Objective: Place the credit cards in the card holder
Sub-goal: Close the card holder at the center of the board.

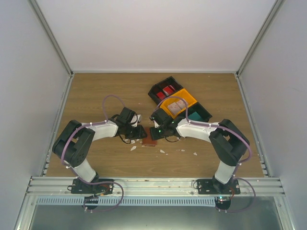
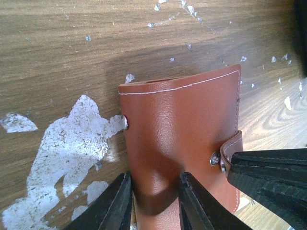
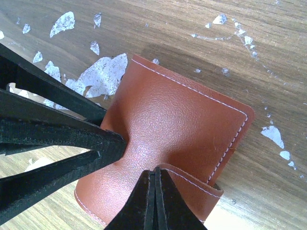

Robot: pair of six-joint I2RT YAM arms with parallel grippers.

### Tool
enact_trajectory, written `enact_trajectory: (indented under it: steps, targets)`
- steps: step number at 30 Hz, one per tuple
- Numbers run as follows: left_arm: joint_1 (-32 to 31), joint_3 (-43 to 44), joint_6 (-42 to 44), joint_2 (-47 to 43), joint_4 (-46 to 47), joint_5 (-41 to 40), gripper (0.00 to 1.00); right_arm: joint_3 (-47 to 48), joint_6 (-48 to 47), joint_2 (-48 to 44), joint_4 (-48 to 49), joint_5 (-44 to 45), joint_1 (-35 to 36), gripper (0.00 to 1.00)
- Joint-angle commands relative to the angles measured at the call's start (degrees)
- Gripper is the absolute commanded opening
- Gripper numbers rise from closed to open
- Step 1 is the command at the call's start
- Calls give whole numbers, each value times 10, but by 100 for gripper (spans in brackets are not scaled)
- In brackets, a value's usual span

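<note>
The card holder (image 1: 149, 142) is a reddish-brown leather wallet lying folded shut on the table between both arms. In the left wrist view my left gripper (image 2: 154, 206) pinches a fold of the card holder (image 2: 182, 120) near its lower edge, and the leather bulges between the fingers. In the right wrist view my right gripper (image 3: 154, 173) is shut on the snap tab (image 3: 192, 184) of the card holder (image 3: 177, 115). The credit cards lie in the bin tray: red ones (image 1: 165, 91), a whitish one (image 1: 176, 108) and a teal one (image 1: 194, 116).
The black-and-orange three-compartment bin tray (image 1: 193, 100) sits just behind the right gripper (image 1: 157, 130). Small white scraps (image 1: 133, 148) and worn white patches (image 2: 76, 139) dot the wood around the wallet. Grey walls enclose the table on three sides.
</note>
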Motion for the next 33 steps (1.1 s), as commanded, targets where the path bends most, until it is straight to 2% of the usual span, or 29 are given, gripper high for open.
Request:
enact_trajectory:
  steps: [1, 28, 33]
  targets:
    - [-2, -22, 13, 39, -46, -51, 30, 7, -10, 23, 1, -20, -1, 1]
    - [-2, -23, 14, 45, -44, -46, 29, 48, 4, 82, -51, 11, -1, 0]
    - [-2, -23, 13, 42, -44, -43, 29, 31, 12, 86, -48, -4, 1, 1]
